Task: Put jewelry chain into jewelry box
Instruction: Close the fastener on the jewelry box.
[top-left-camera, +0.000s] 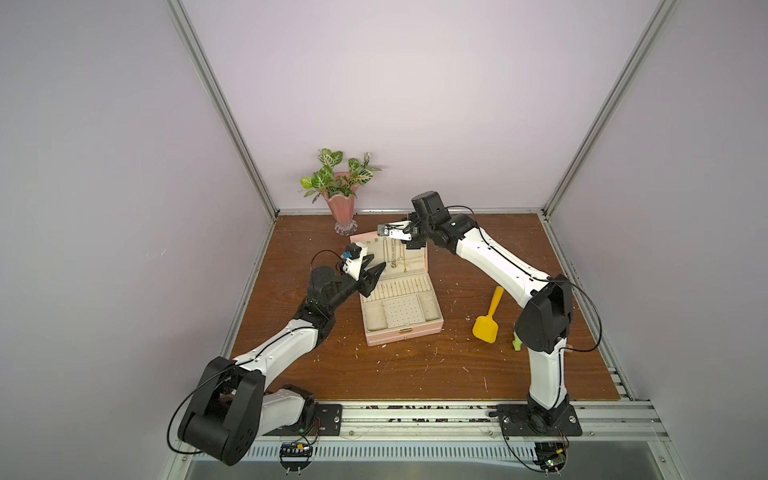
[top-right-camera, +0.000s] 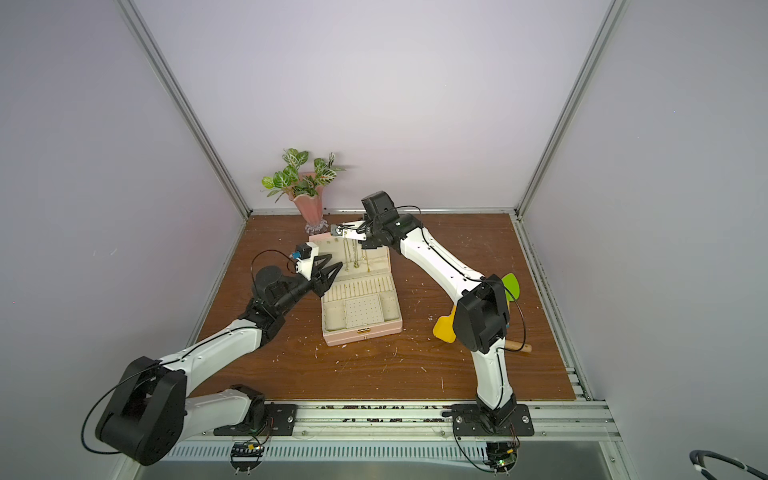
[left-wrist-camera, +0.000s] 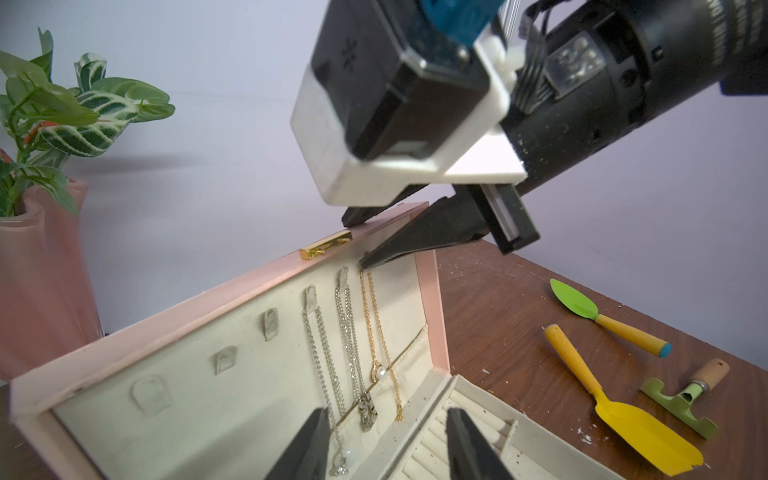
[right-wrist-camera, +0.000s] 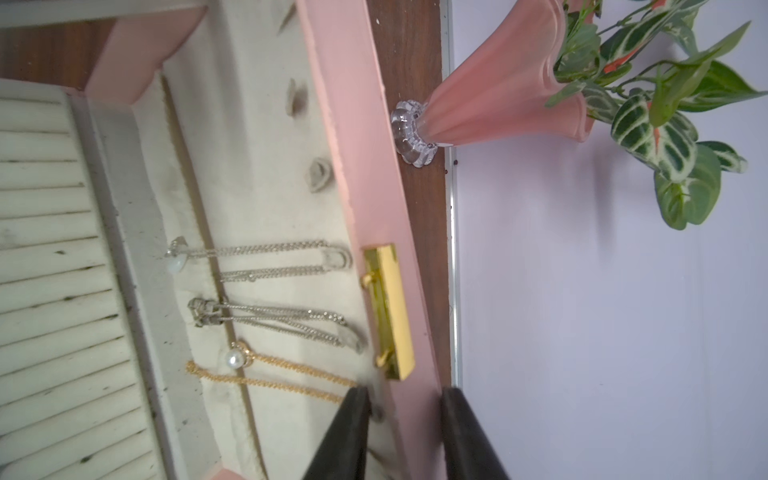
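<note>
The box (top-left-camera: 382, 337) sits open in the middle of the surface (top-left-camera: 415, 374); its lid (left-wrist-camera: 187, 322) is raised and leans back toward the vase (top-left-camera: 341, 208). The chain (right-wrist-camera: 291, 366) is already inside the box; it hangs at the top of the lid's cream lining, near the lid's right edge; its two gold strands lie down the lining, and its bead (left-wrist-camera: 380, 373) rests low on it. Two silver chains (right-wrist-camera: 270, 248) hang just beside it, each on its own hook.

The right gripper (right-wrist-camera: 402, 392) reaches over the lid's top rim, next to the gold clasp (right-wrist-camera: 388, 311). Its fingers stand partly apart, astride the rim; one tip is inside, at the top of the chain's loop; the other is outside the lid; whether they press on the rim or the chain I cannot tell.

The left gripper (left-wrist-camera: 387, 411) hovers over the box's left side, pointing at the lid's lining; its fingers are well apart and hold nothing.

A yellow spatula (top-left-camera: 484, 328) lies on the surface to the right of the box, well apart from it.
</note>
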